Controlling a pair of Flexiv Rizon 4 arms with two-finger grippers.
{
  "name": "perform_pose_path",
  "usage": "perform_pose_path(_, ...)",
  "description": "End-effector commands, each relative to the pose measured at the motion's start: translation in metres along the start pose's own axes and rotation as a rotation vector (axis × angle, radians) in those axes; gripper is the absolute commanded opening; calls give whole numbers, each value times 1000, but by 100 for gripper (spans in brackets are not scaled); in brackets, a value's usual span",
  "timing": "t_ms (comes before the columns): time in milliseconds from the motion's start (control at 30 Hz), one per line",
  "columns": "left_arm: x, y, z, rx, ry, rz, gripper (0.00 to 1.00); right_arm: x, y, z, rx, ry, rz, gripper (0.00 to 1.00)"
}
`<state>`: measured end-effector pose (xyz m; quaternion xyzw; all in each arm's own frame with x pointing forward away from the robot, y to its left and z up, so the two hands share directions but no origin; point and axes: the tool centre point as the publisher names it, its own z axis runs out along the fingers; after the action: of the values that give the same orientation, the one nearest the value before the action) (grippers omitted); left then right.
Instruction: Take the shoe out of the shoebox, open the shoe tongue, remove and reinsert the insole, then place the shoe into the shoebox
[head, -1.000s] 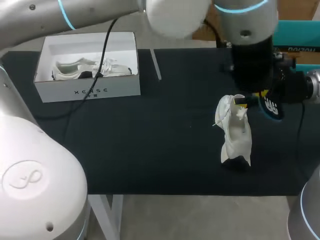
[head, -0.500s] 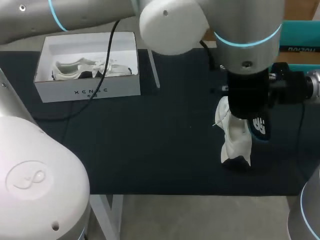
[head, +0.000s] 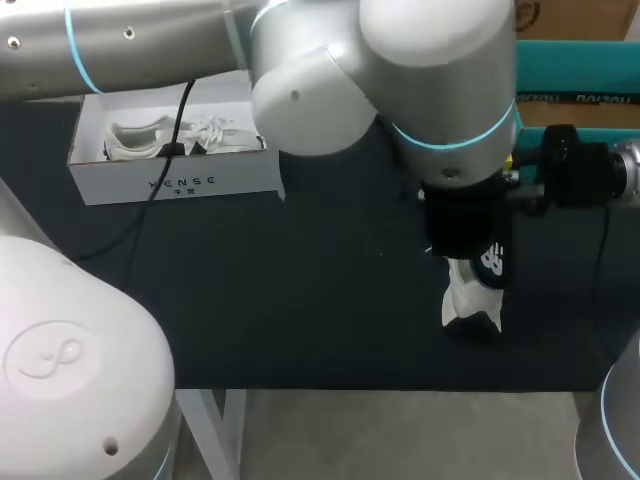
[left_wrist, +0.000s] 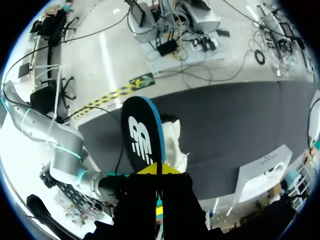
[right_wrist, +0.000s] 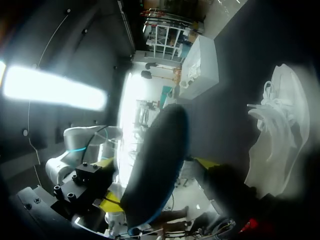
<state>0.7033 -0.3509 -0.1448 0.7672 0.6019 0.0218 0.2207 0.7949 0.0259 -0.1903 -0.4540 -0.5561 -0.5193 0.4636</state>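
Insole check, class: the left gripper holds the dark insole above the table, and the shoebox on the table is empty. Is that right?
Not quite. The shoebox is not empty: the head view shows a white shoe lying inside it. The rest stands: the left gripper holds the dark insole above the table, as the left wrist view shows.

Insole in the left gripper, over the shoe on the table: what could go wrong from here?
1. The left gripper pinches the insole at one end only; its long free part may bend if it meets the shoe off line.
2. Nothing visibly holds the shoe on the table, so a push could slide or tip it.
3. The left arm hides the shoe's opening from above.
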Motion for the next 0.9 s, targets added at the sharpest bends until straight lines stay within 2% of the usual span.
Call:
perform_pose_path(33, -3, 9, 6, -17, -15, 6, 0, 0, 0, 0, 0, -2, 1, 100)
perform_pose_path(267, -1, 10, 12, -18, -26, -22, 0, 0, 0, 0, 0, -2, 1, 100)
perform_pose_path(300, -1, 9, 14, -13, -28, -26, 0, 0, 0, 0, 0, -2, 1, 86)
perform_pose_path(333, -1, 8, 16, -9, -30, -29, 0, 0, 0, 0, 0, -2, 1, 46)
perform_pose_path(367, -2, 7, 18, -4, -32, -31, 0, 0, 0, 0, 0, -2, 1, 0)
perform_pose_path(900, -10, 8, 23, 18, -35, -43, 0, 0, 0, 0, 0, -2, 1, 0)
